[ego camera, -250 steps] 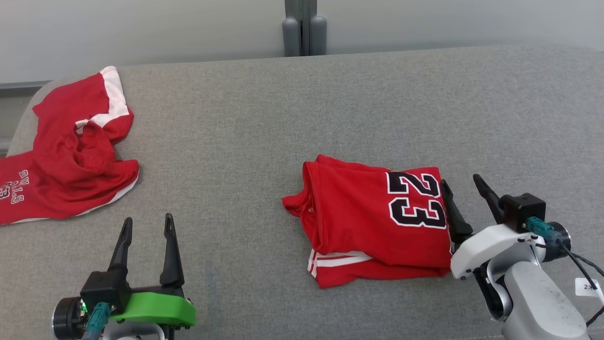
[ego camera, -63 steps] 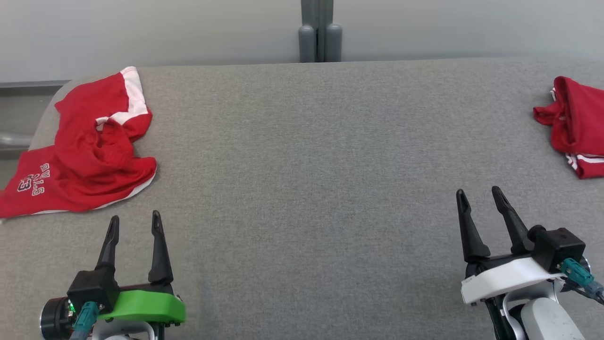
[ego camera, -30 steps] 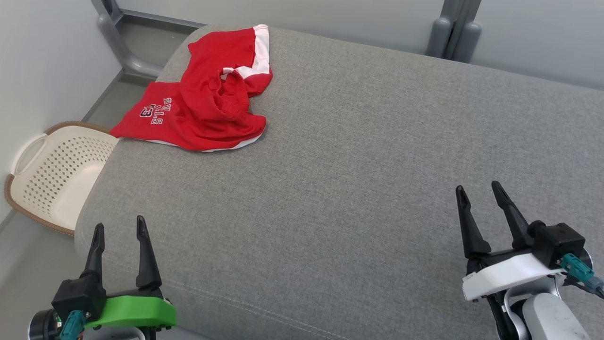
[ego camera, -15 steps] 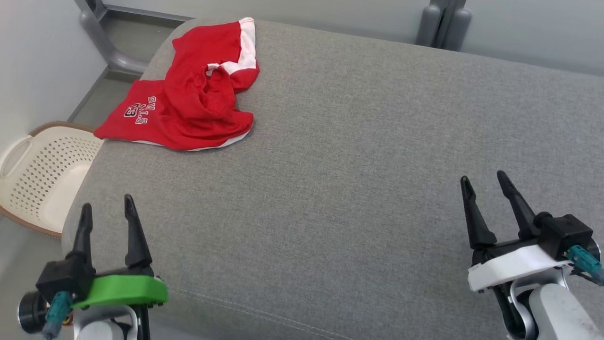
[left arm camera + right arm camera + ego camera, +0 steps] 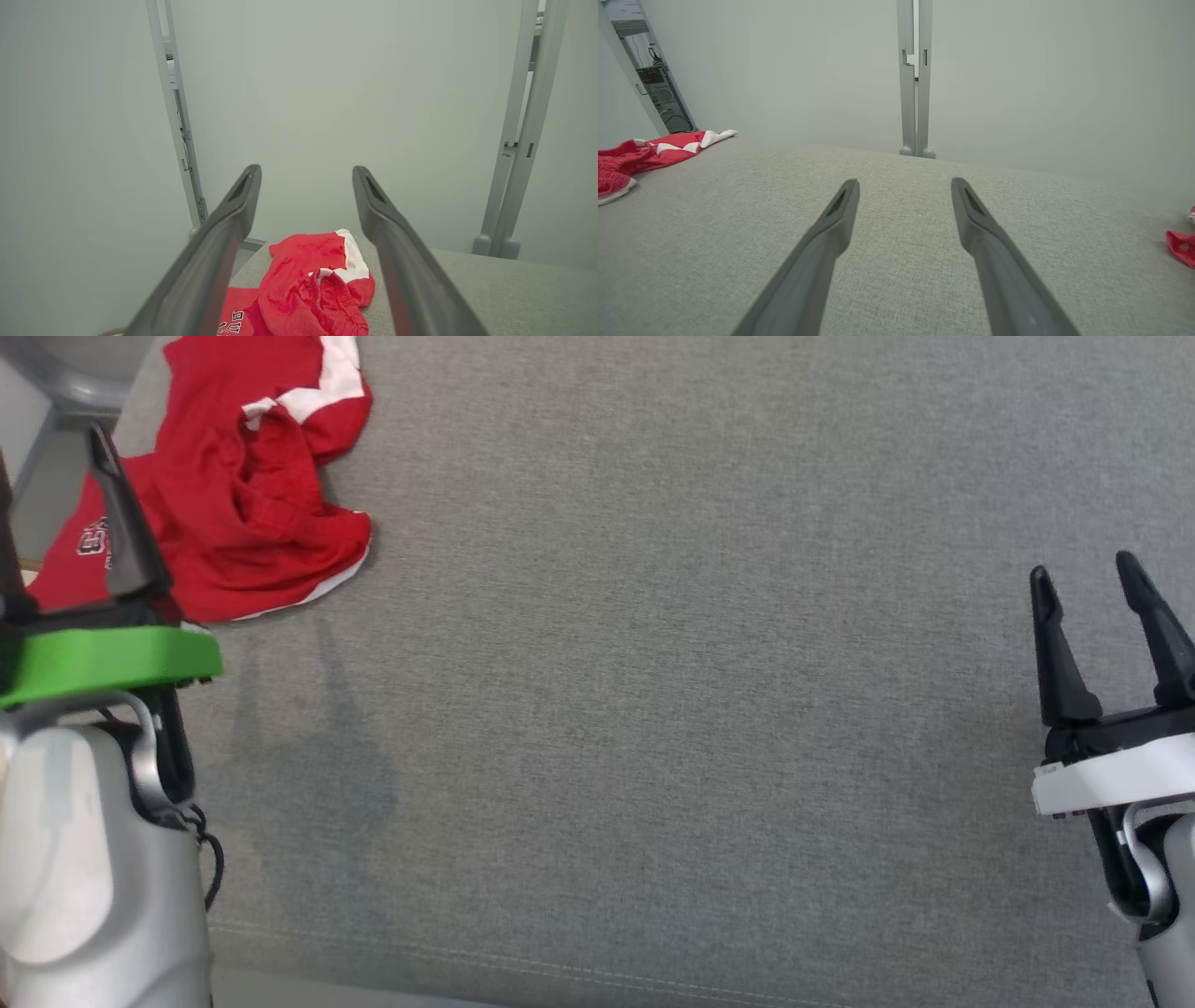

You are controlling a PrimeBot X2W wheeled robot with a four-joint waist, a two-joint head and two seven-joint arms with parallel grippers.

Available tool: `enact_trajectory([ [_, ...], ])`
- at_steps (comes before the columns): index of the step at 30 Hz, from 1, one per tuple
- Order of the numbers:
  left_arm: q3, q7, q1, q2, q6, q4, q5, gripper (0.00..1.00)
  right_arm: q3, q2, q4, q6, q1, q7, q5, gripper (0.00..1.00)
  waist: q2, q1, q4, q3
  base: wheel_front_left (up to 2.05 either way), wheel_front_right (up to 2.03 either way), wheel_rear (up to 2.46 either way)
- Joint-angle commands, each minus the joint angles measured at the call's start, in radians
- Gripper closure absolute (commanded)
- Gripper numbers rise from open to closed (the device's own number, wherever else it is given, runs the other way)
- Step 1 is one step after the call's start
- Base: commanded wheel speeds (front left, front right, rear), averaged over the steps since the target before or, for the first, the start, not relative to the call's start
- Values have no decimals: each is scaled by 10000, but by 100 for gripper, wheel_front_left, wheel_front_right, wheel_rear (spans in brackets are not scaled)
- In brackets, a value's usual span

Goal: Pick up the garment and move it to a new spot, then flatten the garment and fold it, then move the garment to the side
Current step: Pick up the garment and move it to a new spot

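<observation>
A crumpled red garment [image 5: 233,513] with white trim lies at the far left corner of the grey fabric surface [image 5: 653,663]. It also lies ahead between the fingers in the left wrist view as the garment [image 5: 303,280], and at the far left of the right wrist view as the garment [image 5: 644,149]. My left gripper [image 5: 306,170] is open and empty, raised above the surface just short of the garment; one finger [image 5: 121,523] overlaps its near edge in the head view. My right gripper [image 5: 1083,567] is open and empty over bare fabric at the right.
A corner of another red cloth [image 5: 1181,245] shows at the right edge of the right wrist view. Grey posts [image 5: 915,93] stand against the pale wall behind the surface. The surface's front seam [image 5: 560,971] runs along the bottom, and its rounded left corner lies under the garment.
The head camera has tilted down and closer, and the basket has almost left the picture. My left arm has risen and come up to the garment's near edge. Both grippers stay open.
</observation>
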Motion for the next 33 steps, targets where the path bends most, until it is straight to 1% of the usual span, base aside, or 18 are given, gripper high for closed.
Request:
enact_trajectory([
  [1,97,-1,-464,178,-49,115,79,0,-137,-89,-144,-17,-166,0,11,0,0,0,-1134,1185,0,0,0],
  [5,370,-1,-1513,484,-98,652,13,0,-421,-256,-433,-17,-279,0,-2,0,0,0,-1554,1789,0,0,0],
  [8,410,6,-2288,832,-179,1229,32,0,-581,-339,-652,-17,-355,0,-8,0,0,0,-1803,2233,0,0,0],
  [13,421,119,-3383,1305,-285,2503,-19,0,-803,-469,-912,-17,-504,0,-33,0,0,0,-2050,2799,0,0,0],
  [17,503,324,-4035,1649,-206,3605,-83,0,-889,-530,-1088,-17,-567,0,-62,0,0,0,-2170,3127,0,0,0],
  [25,676,1640,-4571,2238,-93,6023,-339,0,-911,-533,-1222,-17,-603,0,-115,0,0,0,-2273,3217,0,0,0],
  [29,723,2168,-4600,2370,-139,6937,-462,0,-908,-518,-1260,-17,-553,0,-192,0,0,0,-2239,3167,0,0,0],
  [32,686,2719,-4574,2363,-169,7605,-546,0,-875,-526,-1264,-17,-542,0,-200,0,0,0,-2199,3103,0,0,0],
  [33,645,2887,-4560,2363,-182,7778,-551,4,-853,-530,-1278,-17,-551,0,-208,0,0,0,-2191,3083,0,0,0],
])
